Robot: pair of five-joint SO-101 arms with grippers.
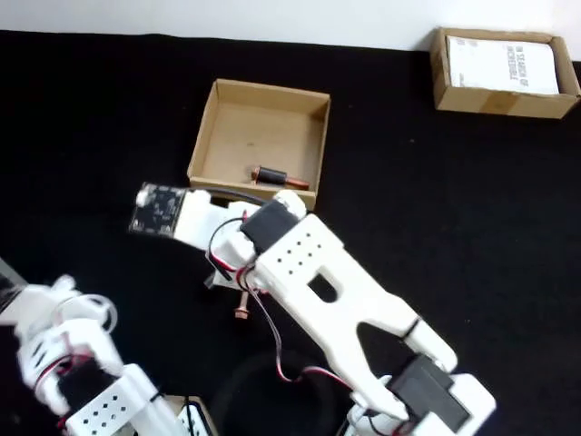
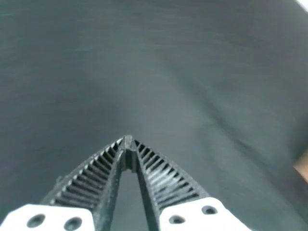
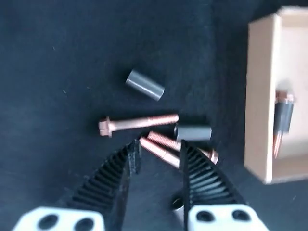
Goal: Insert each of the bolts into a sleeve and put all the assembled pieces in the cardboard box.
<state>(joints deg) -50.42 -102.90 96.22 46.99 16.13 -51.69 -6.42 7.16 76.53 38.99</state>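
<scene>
— What did the black counter (image 1: 472,236) hold?
— Three loose bolts (image 3: 137,122) and three sleeves (image 3: 144,84) near the box (image 1: 201,136). One assembled piece (image 1: 270,175) lay inside it.
— And your tools?
— My right tool (image 3: 159,147) hung released, jaws apart over two of the bolts. My left tool (image 2: 128,142) was clenched on nothing above bare counter.
</scene>
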